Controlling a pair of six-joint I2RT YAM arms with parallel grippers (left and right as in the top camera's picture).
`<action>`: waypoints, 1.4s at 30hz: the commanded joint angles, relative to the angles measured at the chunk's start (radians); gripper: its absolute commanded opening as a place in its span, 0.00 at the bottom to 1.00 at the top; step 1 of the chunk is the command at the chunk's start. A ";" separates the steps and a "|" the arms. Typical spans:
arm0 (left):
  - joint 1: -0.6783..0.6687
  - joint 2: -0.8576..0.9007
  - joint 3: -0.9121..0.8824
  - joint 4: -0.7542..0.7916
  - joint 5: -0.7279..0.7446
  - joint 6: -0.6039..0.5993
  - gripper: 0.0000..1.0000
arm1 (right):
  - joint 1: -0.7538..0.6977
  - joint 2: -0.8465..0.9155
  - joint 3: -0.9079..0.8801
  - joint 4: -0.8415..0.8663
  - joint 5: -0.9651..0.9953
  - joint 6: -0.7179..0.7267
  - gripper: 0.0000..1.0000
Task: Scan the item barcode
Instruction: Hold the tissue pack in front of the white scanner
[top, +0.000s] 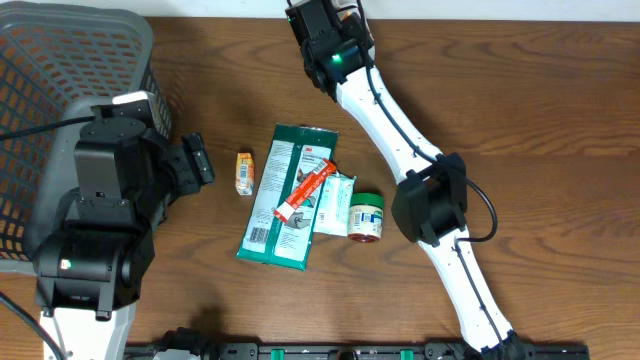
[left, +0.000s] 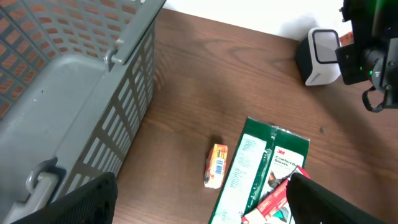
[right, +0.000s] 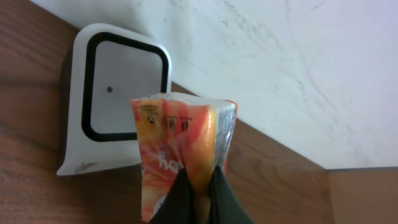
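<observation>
Okay so we've got the right gripper (right: 200, 182) pinching the crinkly orange-yellow plastic packet (right: 180, 140) upright, and the white box scanner (right: 121, 93) with its black-framed window sits just behind, offset left.

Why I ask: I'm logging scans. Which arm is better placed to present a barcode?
Right. The right gripper is shut on the orange packet near the scanner; the left gripper is open, empty.

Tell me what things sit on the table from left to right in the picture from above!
Grey basket → small orange box → big green packet → white packet → green-lidded jar. The red tube lies across the packets, so I skip it.
</observation>
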 joint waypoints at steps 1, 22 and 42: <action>0.006 -0.001 0.010 0.001 -0.006 -0.006 0.87 | -0.011 0.045 0.013 0.002 0.022 -0.020 0.02; 0.006 0.000 0.010 0.001 -0.006 -0.006 0.87 | -0.043 0.059 0.011 -0.001 -0.091 -0.020 0.01; 0.006 -0.001 0.010 0.001 -0.006 -0.006 0.87 | -0.067 0.050 0.008 0.137 0.002 -0.193 0.01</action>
